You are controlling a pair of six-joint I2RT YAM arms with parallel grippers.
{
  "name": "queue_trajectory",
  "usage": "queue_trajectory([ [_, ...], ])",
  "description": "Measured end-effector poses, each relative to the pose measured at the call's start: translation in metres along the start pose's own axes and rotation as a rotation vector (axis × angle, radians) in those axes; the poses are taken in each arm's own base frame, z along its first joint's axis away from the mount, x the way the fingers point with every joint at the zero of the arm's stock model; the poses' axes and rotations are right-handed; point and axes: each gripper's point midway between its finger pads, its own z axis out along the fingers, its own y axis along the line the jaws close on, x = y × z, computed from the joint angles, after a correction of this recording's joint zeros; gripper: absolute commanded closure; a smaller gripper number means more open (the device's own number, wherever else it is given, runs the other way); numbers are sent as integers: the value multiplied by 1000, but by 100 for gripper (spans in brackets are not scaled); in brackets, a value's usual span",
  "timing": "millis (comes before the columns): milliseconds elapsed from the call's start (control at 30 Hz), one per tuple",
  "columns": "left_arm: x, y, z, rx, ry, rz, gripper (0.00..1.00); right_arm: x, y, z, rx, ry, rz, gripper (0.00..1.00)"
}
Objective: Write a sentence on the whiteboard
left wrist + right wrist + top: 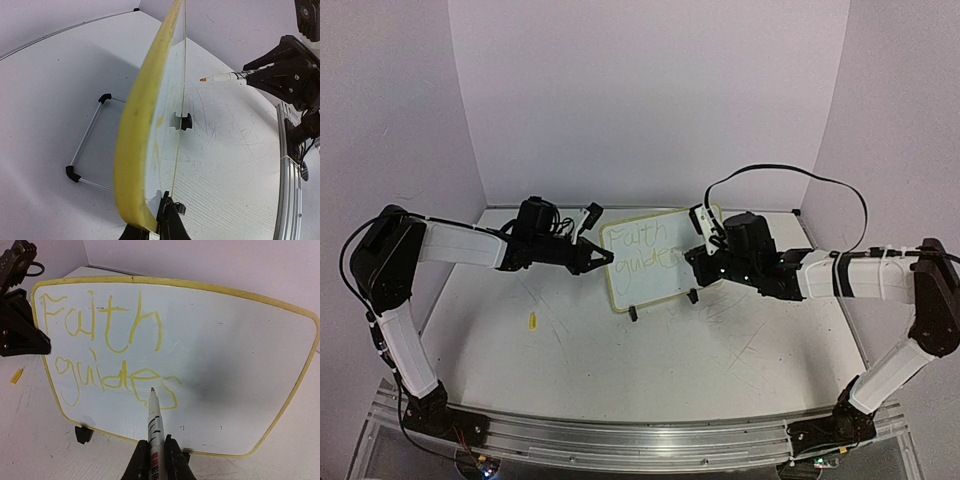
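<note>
The whiteboard (655, 262) stands upright on its black clip feet at the table's middle back. "Faith guides" is written on it in yellow (100, 325). My left gripper (601, 257) is shut on the board's left edge; in the left wrist view (161, 219) the yellow rim (137, 130) runs edge-on from its jaws. My right gripper (701, 262) is shut on a white marker (155, 425), held pointing at the board. Its orange tip (202, 79) hovers just off the surface left of the final "s".
A small yellow marker cap (532, 321) lies on the table left of the board. The board's wire stand (87, 135) reaches out behind it. The table has walls at the back and both sides. An aluminium rail (640, 440) runs along the near edge.
</note>
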Motion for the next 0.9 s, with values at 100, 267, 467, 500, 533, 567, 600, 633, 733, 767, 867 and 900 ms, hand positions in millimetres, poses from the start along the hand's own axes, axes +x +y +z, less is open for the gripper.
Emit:
queue_trajectory([
  [100, 0, 0, 0, 0, 0, 0, 99, 3, -5, -3, 26, 0, -1, 100],
  [267, 0, 0, 0, 0, 0, 0, 99, 2, -13, -5, 70, -5, 0, 100],
  [467, 0, 0, 0, 0, 0, 0, 100, 1, -23, -5, 107, -11, 13, 100],
  [500, 0, 0, 0, 0, 0, 0, 100, 1, -26, -5, 111, -13, 17, 100],
  [533, 0, 0, 0, 0, 0, 0, 100, 0, -28, -5, 114, -15, 19, 100],
  [567, 0, 0, 0, 0, 0, 0, 100, -1, -28, -5, 111, -17, 21, 100],
  [600, 0, 0, 0, 0, 0, 0, 100, -2, -29, -5, 109, -20, 23, 100],
  [633, 0, 0, 0, 0, 0, 0, 100, -2, -30, -4, 109, -23, 25, 100],
  [733, 0, 0, 0, 0, 0, 0, 100, -5, -32, -5, 117, -34, 31, 100],
  [767, 0, 0, 0, 0, 0, 0, 100, -6, -33, -5, 124, -39, 34, 100],
  [867, 0, 0, 0, 0, 0, 0, 100, -10, -36, -5, 143, -55, 45, 100],
  [900, 0, 0, 0, 0, 0, 0, 100, -10, -37, -5, 148, -59, 49, 100],
])
